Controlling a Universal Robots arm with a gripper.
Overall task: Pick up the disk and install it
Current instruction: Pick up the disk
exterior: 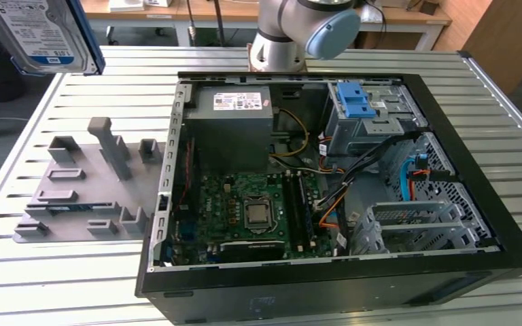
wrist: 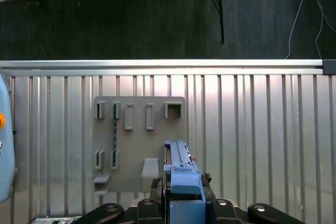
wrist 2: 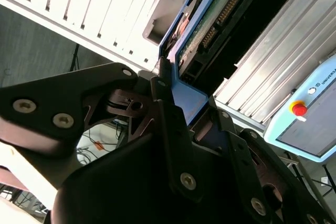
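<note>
Hand (wrist 2: pixel 191 106) pinches the disk (exterior: pixel 43 34) by its blue carrier, held high above the grey fixture plate (exterior: pixel 79 190)!

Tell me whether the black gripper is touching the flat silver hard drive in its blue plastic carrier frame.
Touching. In the second wrist view, the gripper has its fingers pressed against the blue frame of the disk, with no gap between them.

Robotics lab; slatted aluminium table (exterior: pixel 79 285); arm base (exterior: pixel 279 41); desks (exterior: pixel 406 17) behind
</note>
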